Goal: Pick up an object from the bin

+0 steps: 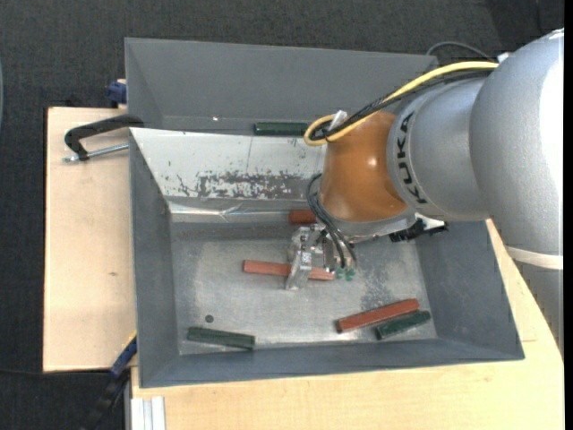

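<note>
The gripper (301, 274) is low in the middle of the bin (148, 267), its tip down at a red bar (267, 267) that lies flat on the floor and runs left to right across the centre of the frame. The tip meets the bar toward its right end, and the bar's left part sticks out free to the left. Whether the gripper is wide or narrow cannot be told, since the metal tip and the wrist cables crowd together over the bar, and nothing shows the bar gripped or lifted. Just above the gripper, partly hidden by the orange wrist cover, a red stub (301, 215) lies near the back wall. Well apart, at the lower right, a red stick (378, 314) and a green stick (402, 326) lie side by side, touching or nearly so. A green bar (219, 337) lies along the front wall at lower left, and a green strip (279, 128) rests high on the back wall. The red bar looks thin, stiff and light, probably plastic or wood, with flat sides and little to crush. I judge it best taken across its narrow width, closer to the middle than the end, so it does not tip down on lifting. Lying flat on smooth metal, it may slide or spin away if the closing is off-centre.
</note>
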{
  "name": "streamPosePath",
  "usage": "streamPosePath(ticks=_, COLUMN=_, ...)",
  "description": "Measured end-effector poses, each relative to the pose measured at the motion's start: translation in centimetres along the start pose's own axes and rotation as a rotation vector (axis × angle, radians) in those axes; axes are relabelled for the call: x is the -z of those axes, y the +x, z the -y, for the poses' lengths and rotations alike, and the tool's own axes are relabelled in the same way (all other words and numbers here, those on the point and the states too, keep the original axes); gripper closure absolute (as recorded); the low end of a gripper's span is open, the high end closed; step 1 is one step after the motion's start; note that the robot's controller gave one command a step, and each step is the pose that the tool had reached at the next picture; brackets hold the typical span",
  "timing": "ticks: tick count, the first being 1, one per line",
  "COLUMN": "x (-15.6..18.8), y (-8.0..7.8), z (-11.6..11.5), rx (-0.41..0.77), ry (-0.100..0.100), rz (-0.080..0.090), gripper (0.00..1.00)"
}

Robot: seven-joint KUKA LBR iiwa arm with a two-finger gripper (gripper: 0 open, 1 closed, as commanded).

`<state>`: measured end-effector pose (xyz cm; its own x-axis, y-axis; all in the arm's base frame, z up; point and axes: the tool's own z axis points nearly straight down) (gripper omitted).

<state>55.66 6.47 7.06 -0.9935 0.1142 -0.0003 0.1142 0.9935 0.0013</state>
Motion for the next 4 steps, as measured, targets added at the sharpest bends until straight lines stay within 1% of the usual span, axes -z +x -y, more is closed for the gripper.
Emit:
streamPosePath(ticks=2, x=0.0, y=0.0, z=0.0, rx=0.0, ry=0.0, rz=0.0, gripper=1.0)
streamPosePath(ticks=3, x=0.7, y=0.1, z=0.0, rx=0.001, ry=0.001, rz=-0.004, gripper=1.0)
streamPosePath(ticks=4, x=2.6, y=0.2, z=0.0, rx=0.001, ry=0.001, rz=-0.005, gripper=1.0)
